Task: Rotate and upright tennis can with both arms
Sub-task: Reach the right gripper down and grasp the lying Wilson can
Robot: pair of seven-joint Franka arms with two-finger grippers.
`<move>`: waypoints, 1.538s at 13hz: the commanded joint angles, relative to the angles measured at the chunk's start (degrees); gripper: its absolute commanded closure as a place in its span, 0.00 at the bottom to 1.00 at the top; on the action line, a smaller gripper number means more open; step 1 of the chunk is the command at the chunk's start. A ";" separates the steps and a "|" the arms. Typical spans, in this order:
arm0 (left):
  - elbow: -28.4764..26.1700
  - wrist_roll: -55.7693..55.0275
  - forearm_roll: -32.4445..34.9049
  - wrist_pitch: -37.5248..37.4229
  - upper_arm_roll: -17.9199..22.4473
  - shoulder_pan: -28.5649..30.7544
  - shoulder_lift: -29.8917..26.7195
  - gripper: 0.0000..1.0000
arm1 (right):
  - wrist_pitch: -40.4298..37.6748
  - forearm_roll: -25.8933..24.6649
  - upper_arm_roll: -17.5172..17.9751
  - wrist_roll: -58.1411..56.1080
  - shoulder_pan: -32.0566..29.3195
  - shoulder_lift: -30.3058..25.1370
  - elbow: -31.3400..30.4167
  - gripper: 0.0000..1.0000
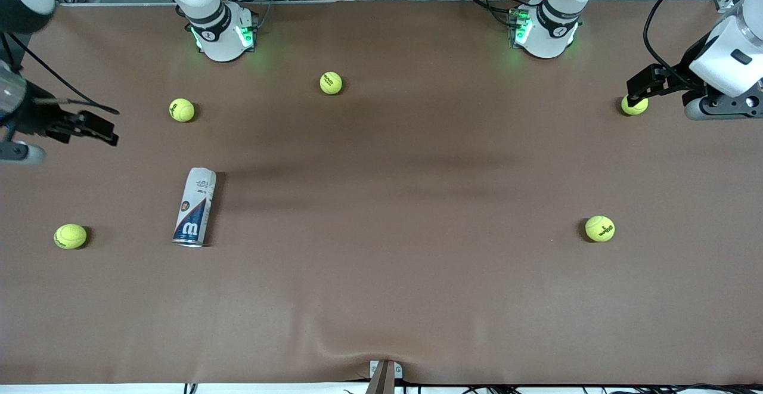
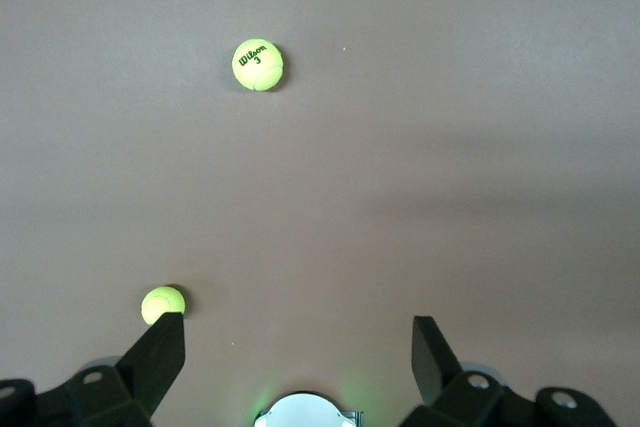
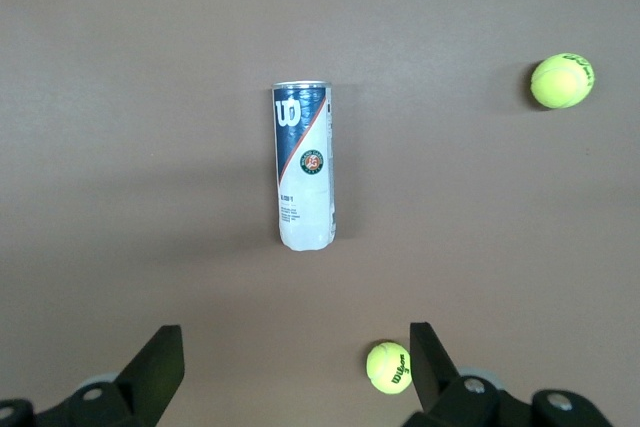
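Our right gripper point(image 1: 98, 127), jaws open, hovers at the table's right-arm end, nearest the lying white-and-blue clear plastic tennis can point(image 1: 195, 207), whose long axis runs toward the front edge; the left gripper point(image 1: 636, 87) waits open.

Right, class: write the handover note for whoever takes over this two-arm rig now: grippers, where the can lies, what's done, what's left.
Left gripper: open, empty, up over the table's left-arm end, above a yellow-green tennis ball.
Right gripper: open, empty, over the right-arm end.
White and dark-blue cylindrical tennis can: lying on its side on the brown table toward the right arm's end, metal rim end nearer the front camera, untouched.
Done: nothing yet.
Left: grasp the can with both arms, rotate it, stand it upright.
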 commanded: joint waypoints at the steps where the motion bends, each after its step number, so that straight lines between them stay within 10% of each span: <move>1: -0.04 1.16 1.20 -0.71 -0.51 0.59 -0.30 0.00 | 2.23 -0.46 0.32 -0.20 0.32 2.58 -1.05 0.00; 7: 0.22 0.63 1.11 -0.53 -0.51 0.59 0.58 0.00 | 16.80 -0.46 0.33 -1.16 0.41 5.47 -11.94 0.00; 20: 0.14 0.01 1.03 -0.53 -0.51 0.41 0.67 0.00 | 36.07 -0.11 0.41 -3.02 0.76 27.80 -12.04 0.00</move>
